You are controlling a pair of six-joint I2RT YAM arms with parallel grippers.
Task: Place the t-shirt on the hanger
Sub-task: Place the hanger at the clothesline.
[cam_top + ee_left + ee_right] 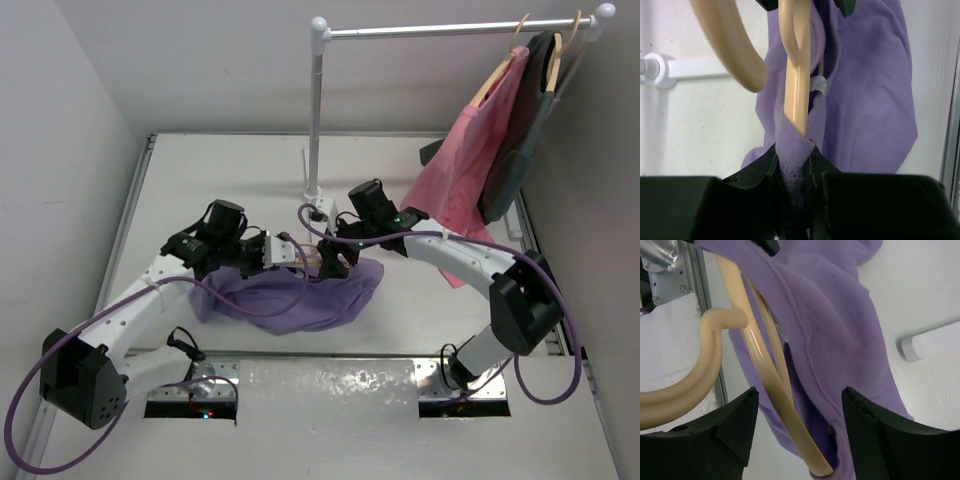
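Observation:
The lavender t-shirt (300, 292) lies bunched on the table between both arms. The tan wooden hanger (313, 258) is at its top edge, one arm pushed into the neck opening. My left gripper (280, 252) is shut on the ribbed collar (794, 145), where the hanger arm (796, 85) enters the cloth. My right gripper (331, 263) is open wide; in the right wrist view its jaws (799, 395) straddle the hanger arm (774, 387) and the t-shirt (840, 340) without touching them. The hanger's hook end curves off to the left (715, 327).
A metal clothes rack (316, 110) stands behind the arms, its white foot (318, 209) close to both grippers. On its bar hang a pink garment (470, 150) and a dark grey garment (520, 140) at the right. Walls close in on the left and right.

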